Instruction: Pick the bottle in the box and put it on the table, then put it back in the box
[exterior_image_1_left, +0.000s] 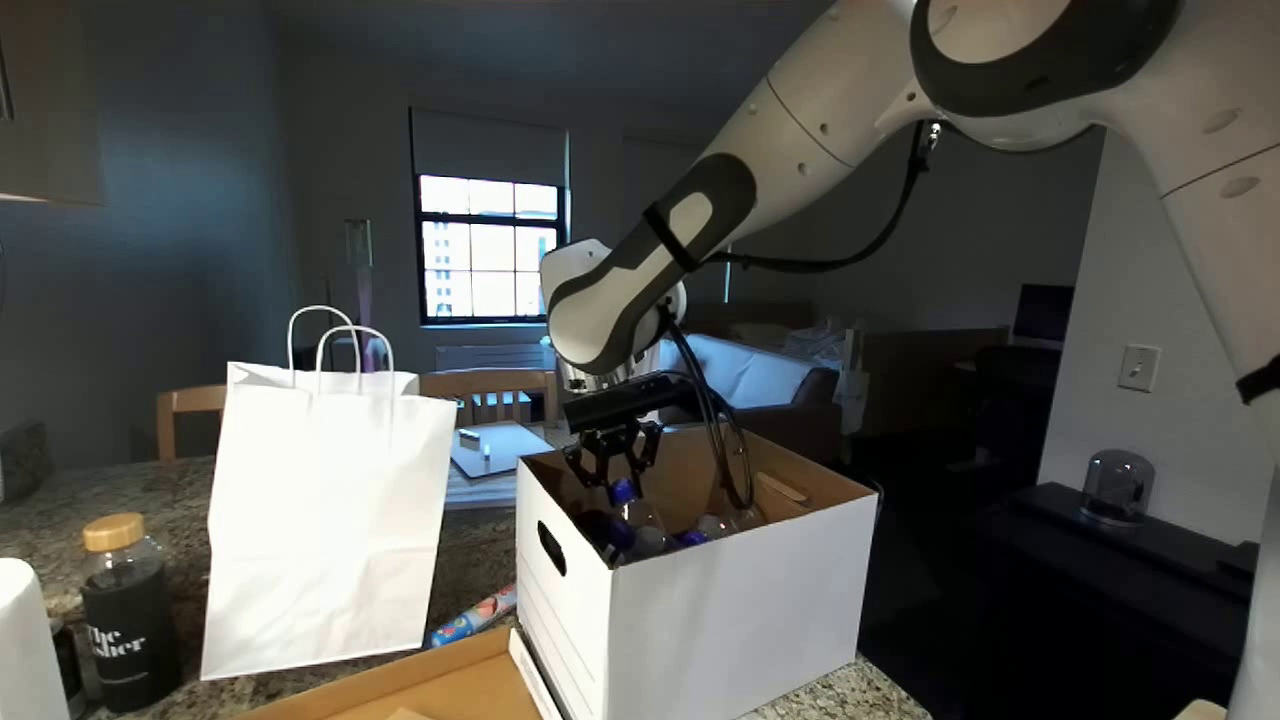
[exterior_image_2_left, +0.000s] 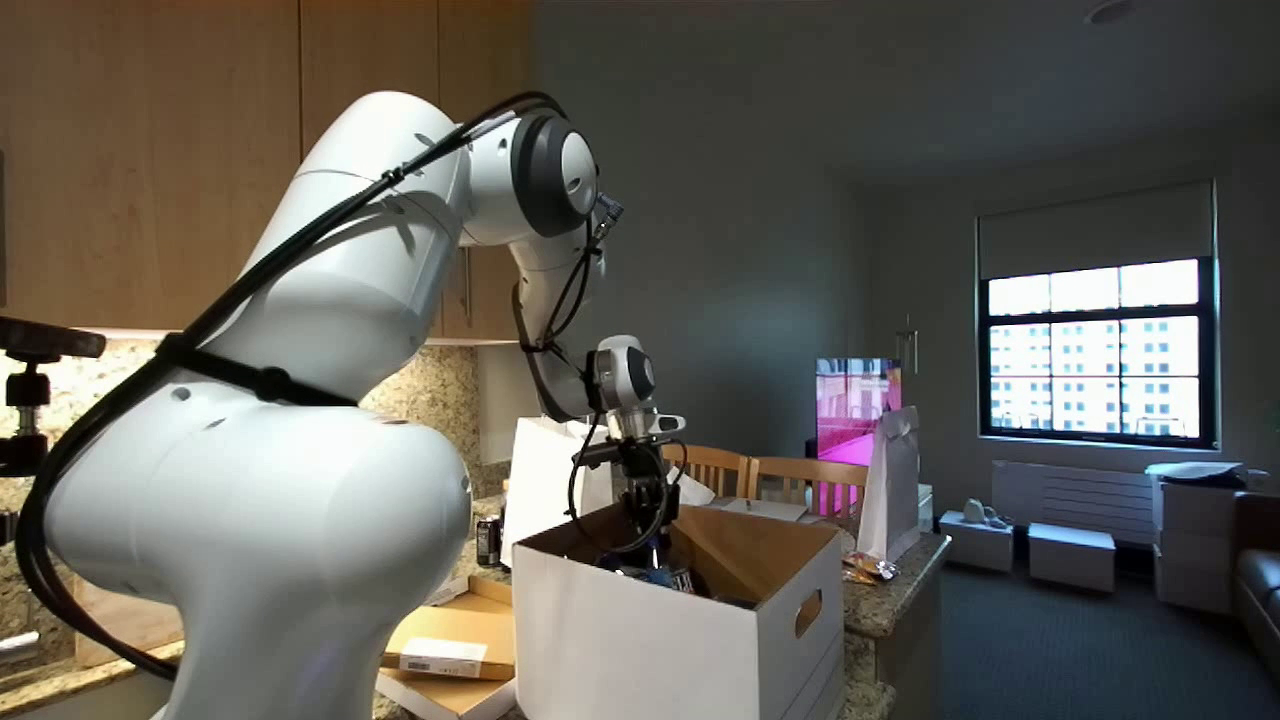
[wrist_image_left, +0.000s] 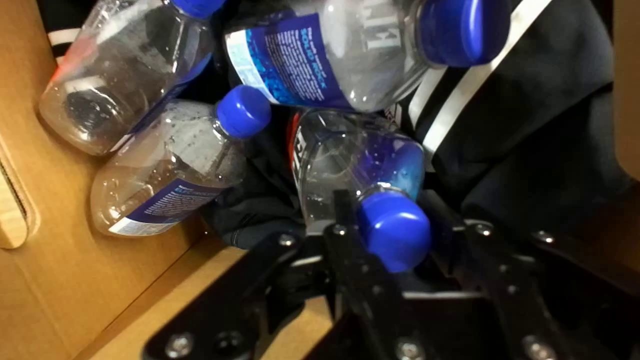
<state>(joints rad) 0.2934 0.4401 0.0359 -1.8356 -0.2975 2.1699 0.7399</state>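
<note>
Dim walls and a bright window (exterior_image_1_left: 490, 250) are seen beyond the box (exterior_image_1_left: 740, 610), which is stood on a speckled counter (exterior_image_1_left: 845, 695) with its open top upward. White outside and brown inside, the box is pierced in a side wall by an oval hand-hole (exterior_image_1_left: 552, 548). Above the box the robot arm (exterior_image_1_left: 800, 130) is bent downward, and the gripper (wrist_image_left: 391, 212) is pointed into the mouth of the box. Inside the box the bottle (wrist_image_left: 360, 160), of clear plastic, is tilted, with its blue cap (wrist_image_left: 395, 232) uppermost and set between the fingers (wrist_image_left: 345, 215). By the wrist view the cap is closely flanked on both sides; it is pinched, not merely straddled. Three more blue-capped bottles (wrist_image_left: 170, 170) are lodged in the box, near the bottle, and dark cloth (wrist_image_left: 540, 145) with white stripes is crumpled beneath them. Just beside the box, flat brown cardboard (exterior_image_1_left: 430, 675) is laid, and a brightly printed tube (exterior_image_1_left: 480, 615) is partly hidden by the box. Farther from the box, a white paper bag (exterior_image_1_left: 325, 530) with handles is stood upright; well apart from the box, a dark jar (exterior_image_1_left: 130, 630) with a tan lid is placed.
</note>
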